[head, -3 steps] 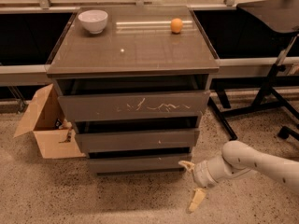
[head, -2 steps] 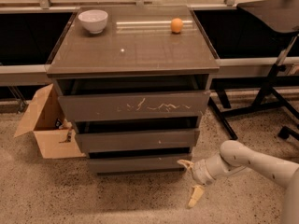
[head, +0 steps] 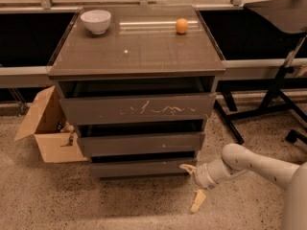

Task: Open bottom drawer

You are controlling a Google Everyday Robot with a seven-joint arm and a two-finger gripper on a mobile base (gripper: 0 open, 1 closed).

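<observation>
The grey-brown cabinet [head: 136, 61] has three handleless drawers. The bottom drawer [head: 139, 167] is the lowest, with a plain shallow front, and sits flush just above the floor. My gripper [head: 193, 186] is low at the drawer's right end, on a white arm coming from the lower right. Its fingers are spread open: the upper fingertip [head: 186, 167] touches or nearly touches the drawer front's right edge, and the lower fingertip [head: 197, 201] hangs near the floor. Nothing is held.
A white bowl [head: 95, 21] and an orange [head: 181, 25] sit on the cabinet top. An open cardboard box [head: 48, 128] stands on the floor at the left. A black stand's legs [head: 268, 107] spread at the right. Speckled floor lies in front.
My gripper has moved a little left and down toward the bottom drawer's right end. The drawers have not moved.
</observation>
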